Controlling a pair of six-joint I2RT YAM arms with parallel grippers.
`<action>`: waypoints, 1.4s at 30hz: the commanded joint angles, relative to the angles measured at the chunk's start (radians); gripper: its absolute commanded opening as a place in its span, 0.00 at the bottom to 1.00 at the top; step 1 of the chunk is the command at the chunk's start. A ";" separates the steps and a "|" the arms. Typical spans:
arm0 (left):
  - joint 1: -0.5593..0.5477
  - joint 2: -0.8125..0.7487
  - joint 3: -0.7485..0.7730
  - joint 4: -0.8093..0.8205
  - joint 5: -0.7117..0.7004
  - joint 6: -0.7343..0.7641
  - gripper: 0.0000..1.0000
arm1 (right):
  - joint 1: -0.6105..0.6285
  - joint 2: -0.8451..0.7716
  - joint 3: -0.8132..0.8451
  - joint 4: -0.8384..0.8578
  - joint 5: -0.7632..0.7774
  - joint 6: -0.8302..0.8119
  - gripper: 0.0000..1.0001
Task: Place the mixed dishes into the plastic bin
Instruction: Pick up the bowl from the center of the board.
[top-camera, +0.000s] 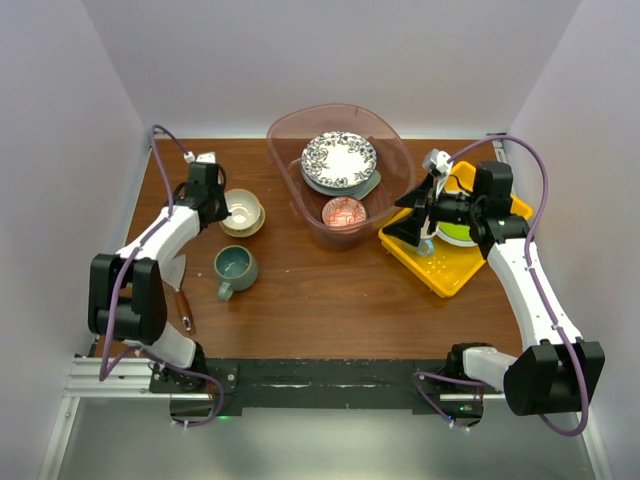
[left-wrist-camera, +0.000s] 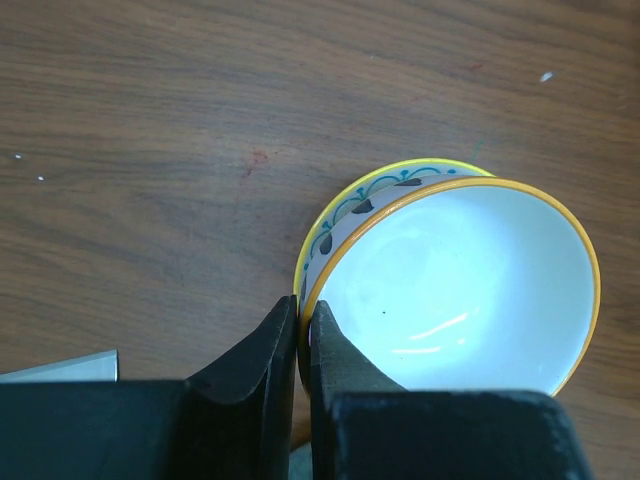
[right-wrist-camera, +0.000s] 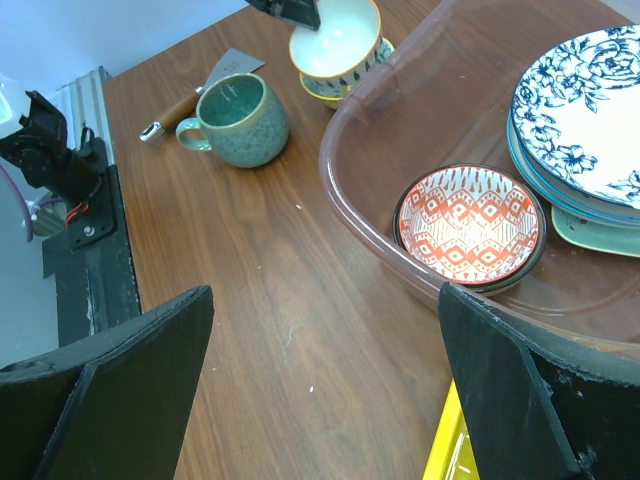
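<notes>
- Left gripper (left-wrist-camera: 303, 312) clamped on the near rim of a yellow-edged white ceramic bowl (left-wrist-camera: 450, 290), with one finger inside and one outside.
- Bowl sits left of the translucent pinkish plastic bin (top-camera: 283, 170).
- Right gripper (right-wrist-camera: 320, 340) fingers spread wide, holding nothing.

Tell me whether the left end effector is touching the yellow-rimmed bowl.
Touching. The left wrist view shows the left end effector pinching the rim of the yellow-rimmed bowl, no gap.

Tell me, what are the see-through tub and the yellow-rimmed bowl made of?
The tub looks like translucent pinkish plastic: the wooden table shows through its wall. The bowl seems glazed ceramic: glossy white inside with bright highlights, painted pattern outside.
</notes>
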 joint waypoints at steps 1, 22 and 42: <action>0.006 -0.134 0.024 0.057 0.034 0.003 0.00 | -0.004 -0.010 0.024 0.005 -0.020 -0.017 0.98; 0.003 -0.653 -0.225 0.051 0.385 -0.086 0.00 | -0.002 -0.009 0.044 -0.049 0.000 -0.081 0.98; -0.327 -0.860 -0.355 0.094 0.298 -0.245 0.00 | 0.292 0.142 0.438 -0.474 0.340 -0.270 0.98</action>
